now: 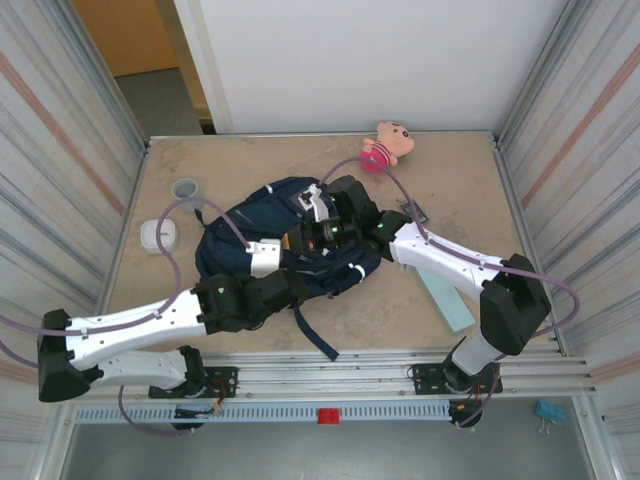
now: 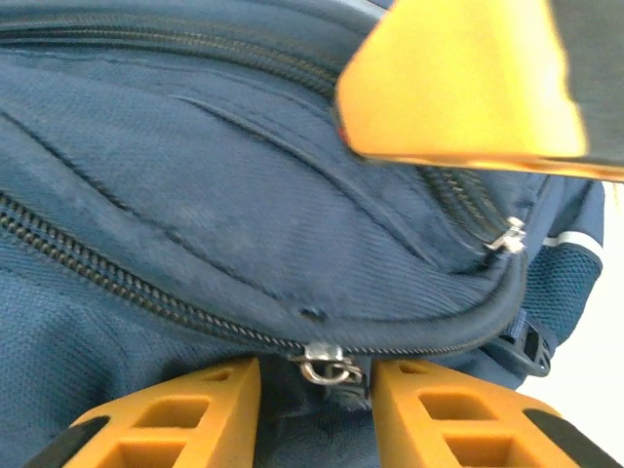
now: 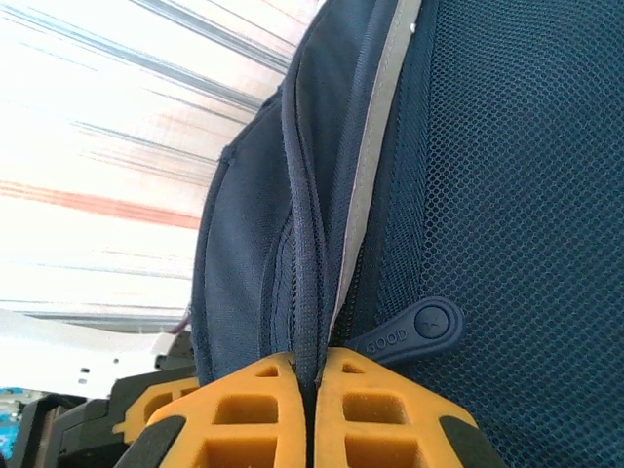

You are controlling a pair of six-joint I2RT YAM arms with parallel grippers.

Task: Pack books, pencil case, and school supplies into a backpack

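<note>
Backpack (image 1: 222, 255), edge pinched between right fingers (image 3: 380, 414), contents hidden.

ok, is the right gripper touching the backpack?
Touching. Right wrist view: the right gripper is shut on a piped edge of the backpack, with no gap.

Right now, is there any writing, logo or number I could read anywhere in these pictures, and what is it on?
"GOOD": raised letters on the dark blue rubber zip tab of the backpack.
White patch near the backpack's top: too small to read.
Nothing else is legible.
</note>
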